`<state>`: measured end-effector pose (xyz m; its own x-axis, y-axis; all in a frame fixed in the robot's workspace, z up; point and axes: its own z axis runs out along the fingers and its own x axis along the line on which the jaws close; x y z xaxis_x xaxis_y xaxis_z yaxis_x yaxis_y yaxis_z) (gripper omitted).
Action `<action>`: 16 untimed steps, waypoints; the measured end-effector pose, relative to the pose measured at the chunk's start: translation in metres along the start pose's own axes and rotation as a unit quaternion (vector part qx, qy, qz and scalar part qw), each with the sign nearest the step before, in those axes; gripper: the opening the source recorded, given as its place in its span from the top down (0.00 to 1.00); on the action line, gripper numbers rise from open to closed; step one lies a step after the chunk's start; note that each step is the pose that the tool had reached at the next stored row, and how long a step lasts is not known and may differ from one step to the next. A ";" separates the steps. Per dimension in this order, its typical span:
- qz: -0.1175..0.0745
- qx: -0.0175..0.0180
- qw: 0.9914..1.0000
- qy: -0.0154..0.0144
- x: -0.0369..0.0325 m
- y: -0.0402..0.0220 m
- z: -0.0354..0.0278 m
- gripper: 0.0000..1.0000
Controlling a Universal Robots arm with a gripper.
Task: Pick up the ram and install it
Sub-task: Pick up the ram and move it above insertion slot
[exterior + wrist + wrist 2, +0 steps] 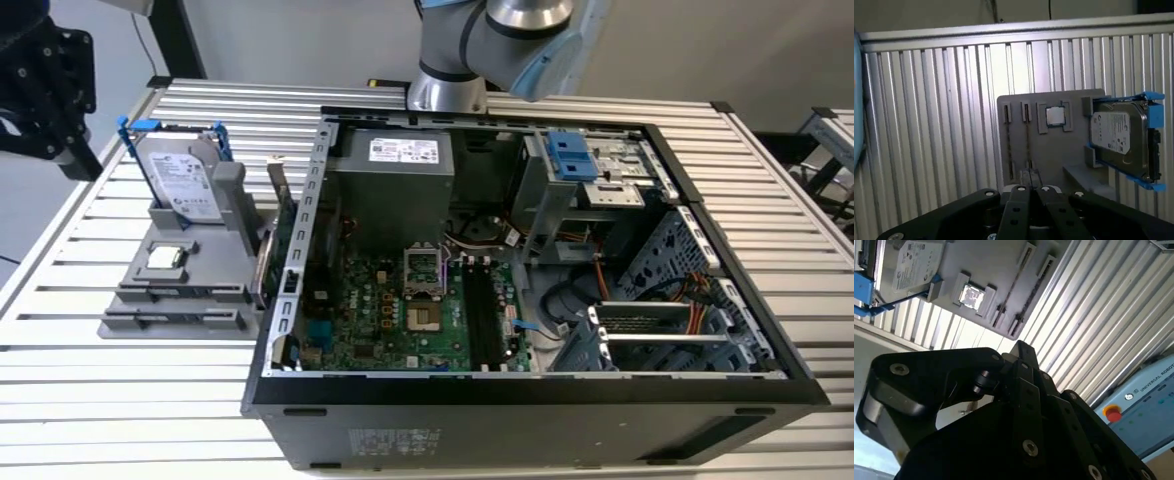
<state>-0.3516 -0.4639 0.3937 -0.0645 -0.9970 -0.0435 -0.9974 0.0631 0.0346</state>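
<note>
The slatted bench (107, 400) carries an open computer case (534, 425). On the exterior view's left of the case is a grey holder (140, 268). A hard drive (184, 180) stands at the holder's far end and two narrow slots run across its near end.

The claw (1029, 176) is narrow, its fingertips drawn together with nothing seen between them. In the exterior view it hangs high at the far left, beyond the hard drive and past the bench's edge.

The ram (1028, 140) is in the holder, not in the case. It shows as a thin dark strip on edge in one slot, with a similar strip in the slot beside it. From the claw it lies nearer and lower, past the hard drive and a small square chip (1055, 116). Its long axis runs left to right in the exterior view. In the first wrist view that axis points straight at the claw's tip, so the claw appears lined up with the strip's length, though well above it.
</note>
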 end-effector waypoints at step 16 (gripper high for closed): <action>-0.055 0.007 0.998 0.001 -0.0001 0.0001 0.0006 1.00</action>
<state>-0.3517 -0.4637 0.3931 0.0453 -0.9980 -0.0436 -0.9988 -0.0460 0.0148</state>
